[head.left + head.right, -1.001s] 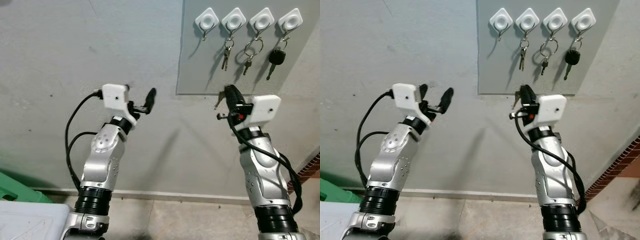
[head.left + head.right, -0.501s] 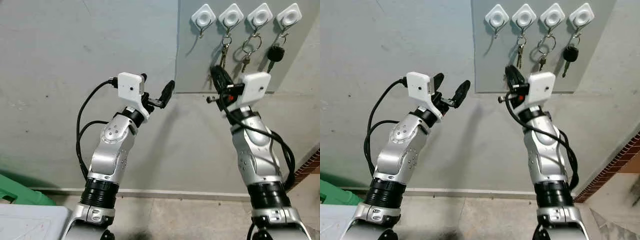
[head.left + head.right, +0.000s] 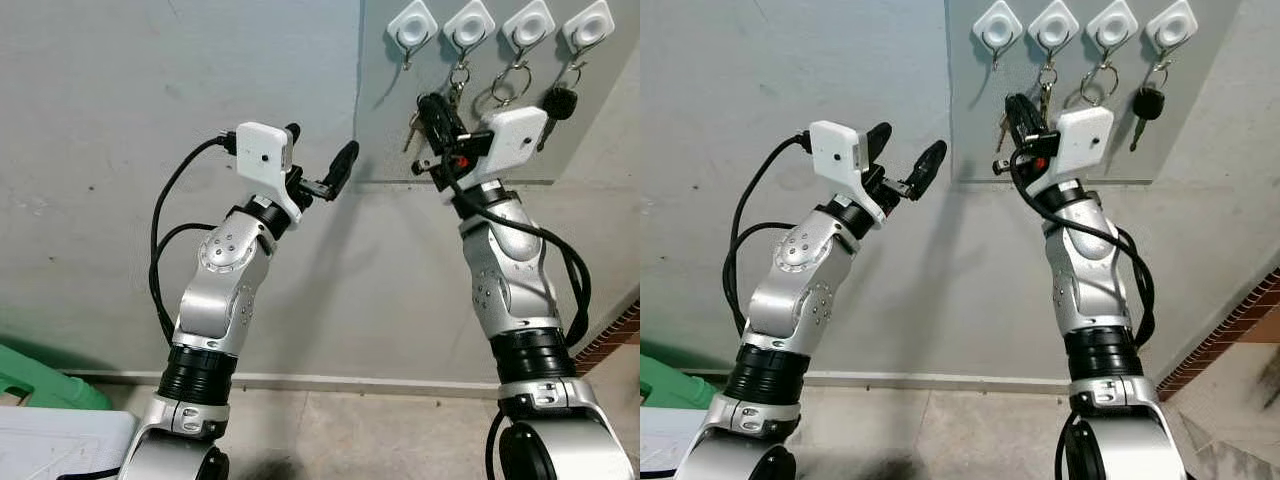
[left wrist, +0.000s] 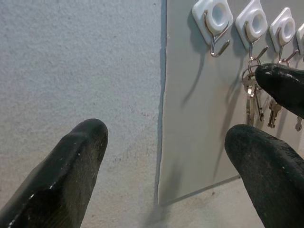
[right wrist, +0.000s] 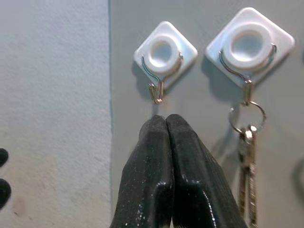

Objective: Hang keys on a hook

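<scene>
Grey concrete wall [image 3: 150, 90]. Green bin [image 3: 35, 375] low beside wall, white box [image 3: 60, 440] in front of it. Red brick edge [image 3: 615, 335]. Tiled floor [image 3: 380, 440].

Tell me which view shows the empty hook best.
The right wrist view: the empty hook sits large and sharp just above the shut right end effector. The left wrist view shows it smaller; the eye views show it tiny.

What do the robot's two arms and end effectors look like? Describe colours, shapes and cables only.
Both arms are silver metal with black ribbed joint rings near the base. Each wrist carries a white boxy camera housing, with looping black cables running down the arm. The left end effector and right end effector each have two long, glossy black fingers with rounded tips; a small red detail shows at the right wrist.
</scene>
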Controlling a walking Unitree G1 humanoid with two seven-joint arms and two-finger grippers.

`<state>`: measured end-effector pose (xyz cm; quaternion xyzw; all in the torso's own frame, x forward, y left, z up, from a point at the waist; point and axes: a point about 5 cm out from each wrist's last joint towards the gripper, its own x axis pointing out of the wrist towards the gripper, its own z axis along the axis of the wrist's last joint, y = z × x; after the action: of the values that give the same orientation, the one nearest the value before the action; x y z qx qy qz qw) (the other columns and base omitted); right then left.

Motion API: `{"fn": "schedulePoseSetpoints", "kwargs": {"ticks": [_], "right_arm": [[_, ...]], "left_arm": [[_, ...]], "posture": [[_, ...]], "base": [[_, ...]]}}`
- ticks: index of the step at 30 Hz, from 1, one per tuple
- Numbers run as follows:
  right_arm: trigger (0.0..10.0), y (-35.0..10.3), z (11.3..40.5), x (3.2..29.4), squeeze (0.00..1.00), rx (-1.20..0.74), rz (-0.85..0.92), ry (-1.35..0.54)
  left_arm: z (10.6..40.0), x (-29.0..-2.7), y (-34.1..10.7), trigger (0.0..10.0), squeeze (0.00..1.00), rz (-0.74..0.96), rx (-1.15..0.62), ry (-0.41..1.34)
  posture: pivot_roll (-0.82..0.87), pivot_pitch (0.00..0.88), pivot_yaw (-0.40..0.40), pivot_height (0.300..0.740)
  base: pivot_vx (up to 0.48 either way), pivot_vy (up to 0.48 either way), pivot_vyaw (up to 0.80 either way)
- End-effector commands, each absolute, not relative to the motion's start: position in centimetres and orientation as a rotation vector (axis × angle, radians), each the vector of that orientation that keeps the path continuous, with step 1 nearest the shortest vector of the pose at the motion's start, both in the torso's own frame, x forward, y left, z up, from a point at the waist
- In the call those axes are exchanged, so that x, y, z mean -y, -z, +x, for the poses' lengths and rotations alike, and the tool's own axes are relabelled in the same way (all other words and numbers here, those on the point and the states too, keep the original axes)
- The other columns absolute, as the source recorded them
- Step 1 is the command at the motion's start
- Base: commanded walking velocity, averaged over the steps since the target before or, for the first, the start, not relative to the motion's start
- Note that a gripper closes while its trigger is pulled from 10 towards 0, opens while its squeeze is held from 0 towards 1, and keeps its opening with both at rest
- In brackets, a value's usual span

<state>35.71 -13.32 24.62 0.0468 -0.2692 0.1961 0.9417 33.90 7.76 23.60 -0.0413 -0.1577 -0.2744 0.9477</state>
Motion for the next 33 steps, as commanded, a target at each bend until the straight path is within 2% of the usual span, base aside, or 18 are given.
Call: {"fn": "schedulePoseSetpoints", "kwargs": {"ticks": [1, 5, 14, 33], "right_arm": [[10.0, -26.0, 35.8, 13.0, 0.00, 0.594, 0.136, -0.445], [10.0, -26.9, 35.7, 12.8, 0.00, 0.623, 0.198, -0.512], [10.0, -27.2, 36.1, 13.2, 0.00, 0.621, 0.246, -0.517], [10.0, -27.8, 37.0, 13.0, 0.00, 0.619, 0.281, -0.543]], "left_arm": [[33.9, -7.5, -24.9, 10.0, 0.00, -0.063, 0.357, 0.581], [33.9, -7.5, -25.2, 10.0, 0.00, -0.069, 0.362, 0.578], [33.9, -7.6, -25.8, 10.0, 0.00, -0.052, 0.382, 0.586], [33.7, -7.0, -26.5, 10.0, 0.00, -0.043, 0.395, 0.622]], "posture": [[0.00, 0.059, 0.032, 0.740], [0.00, 0.067, 0.023, 0.740], [0.00, 0.076, 0.020, 0.740], [0.01, 0.083, 0.019, 0.740]], "base": [[0.000, 0.000, 0.00], [0.000, 0.000, 0.00], [0.000, 0.000, 0.00], [0.000, 0.000, 0.00]]}}
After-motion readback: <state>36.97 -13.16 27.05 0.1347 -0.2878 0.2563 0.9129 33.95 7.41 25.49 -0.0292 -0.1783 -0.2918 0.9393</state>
